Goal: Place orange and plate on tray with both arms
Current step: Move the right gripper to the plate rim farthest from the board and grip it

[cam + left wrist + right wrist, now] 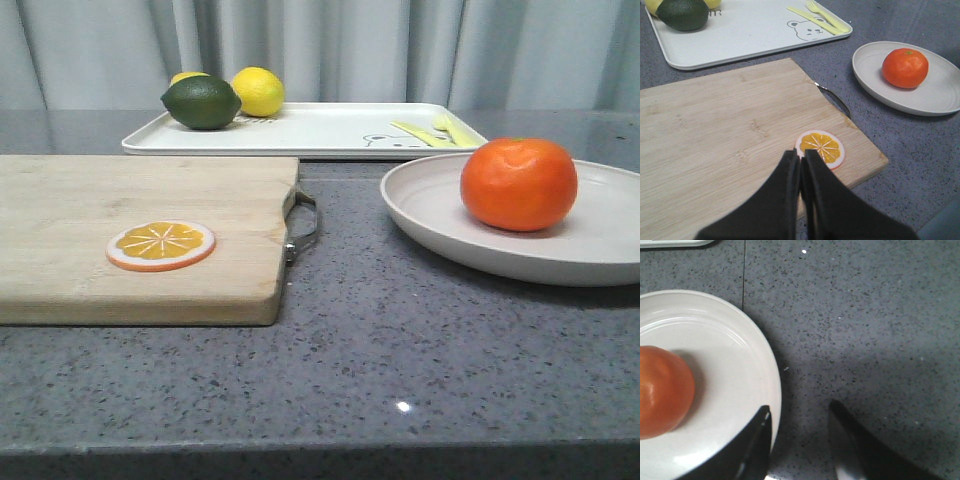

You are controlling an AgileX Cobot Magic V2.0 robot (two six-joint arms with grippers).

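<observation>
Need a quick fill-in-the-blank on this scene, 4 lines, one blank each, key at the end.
1. The orange sits on the ____.
2. The orange slice lies on the ____ board.
3. The left gripper is ____.
4. The right gripper is open, one finger over the rim of the ____.

Missing words: plate; cutting; shut; plate.
</observation>
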